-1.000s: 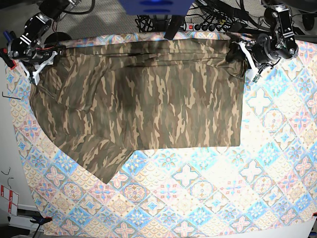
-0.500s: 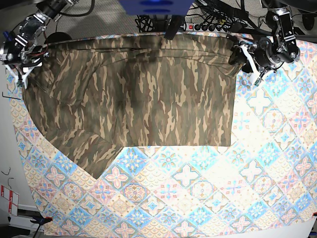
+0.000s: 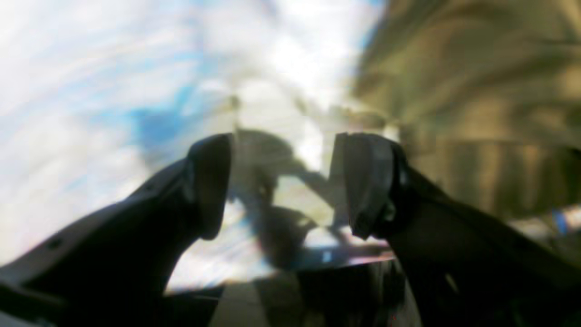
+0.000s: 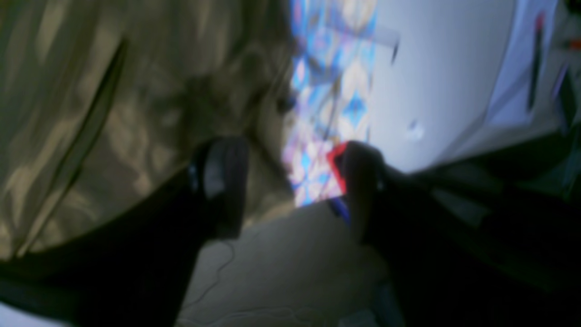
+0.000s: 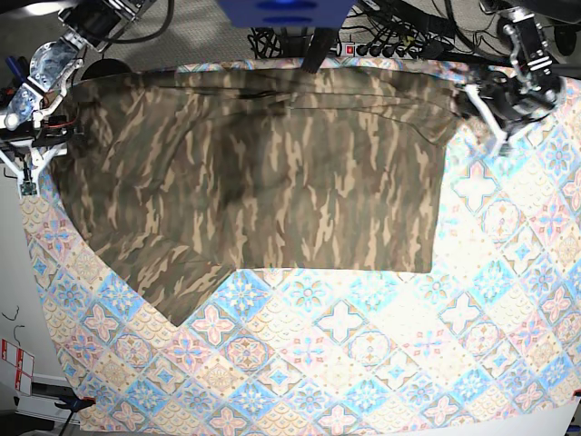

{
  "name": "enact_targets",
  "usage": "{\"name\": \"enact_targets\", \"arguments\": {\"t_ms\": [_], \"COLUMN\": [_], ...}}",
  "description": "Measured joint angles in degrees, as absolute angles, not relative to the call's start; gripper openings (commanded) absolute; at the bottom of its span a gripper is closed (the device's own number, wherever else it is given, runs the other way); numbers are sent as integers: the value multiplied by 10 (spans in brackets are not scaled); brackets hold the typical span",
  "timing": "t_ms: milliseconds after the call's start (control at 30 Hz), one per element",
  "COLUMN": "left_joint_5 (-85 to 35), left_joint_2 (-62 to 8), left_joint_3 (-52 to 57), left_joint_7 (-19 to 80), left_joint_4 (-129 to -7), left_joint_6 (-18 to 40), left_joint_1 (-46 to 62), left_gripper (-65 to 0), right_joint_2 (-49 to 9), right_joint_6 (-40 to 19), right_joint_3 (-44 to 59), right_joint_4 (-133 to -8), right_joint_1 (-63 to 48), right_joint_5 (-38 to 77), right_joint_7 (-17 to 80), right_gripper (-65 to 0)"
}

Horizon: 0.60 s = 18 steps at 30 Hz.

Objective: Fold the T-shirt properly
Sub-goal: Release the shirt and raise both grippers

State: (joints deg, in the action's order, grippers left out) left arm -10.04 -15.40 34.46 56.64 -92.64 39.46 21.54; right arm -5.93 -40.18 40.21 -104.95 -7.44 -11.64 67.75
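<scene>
Shirt (image 5: 263,173) lies spread on tabletop (image 5: 381,354), 0 folds made yet; left gripper (image 3: 281,181) & right gripper (image 4: 288,186) both part open, holding nothing.

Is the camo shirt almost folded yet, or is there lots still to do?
Some is done. The camouflage T-shirt lies spread on the patterned tablecloth, and its far edge looks doubled over once. Right now nothing is held: the left tool and right tool both sit open just off the shirt's two ends. One sleeve still sticks out toward the near corner, so more folds are needed before it is a neat bundle.
</scene>
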Motion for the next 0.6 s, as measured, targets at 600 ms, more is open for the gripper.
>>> {"name": "enact_targets", "arguments": {"t_ms": [600], "left_joint_5": [-100], "left_joint_2": [-104], "left_joint_3": [312], "left_joint_7": [568], "left_joint_4": [-985], "left_joint_6": [403], "left_joint_1": [82], "left_gripper": [-259], "right_joint_2": [-84], "right_joint_6": [-403], "right_joint_3": [314], "right_joint_4": [-1027], "right_joint_1": [25], "right_joint_5": [-119], "right_joint_7": [663], "right_gripper": [-317]}}
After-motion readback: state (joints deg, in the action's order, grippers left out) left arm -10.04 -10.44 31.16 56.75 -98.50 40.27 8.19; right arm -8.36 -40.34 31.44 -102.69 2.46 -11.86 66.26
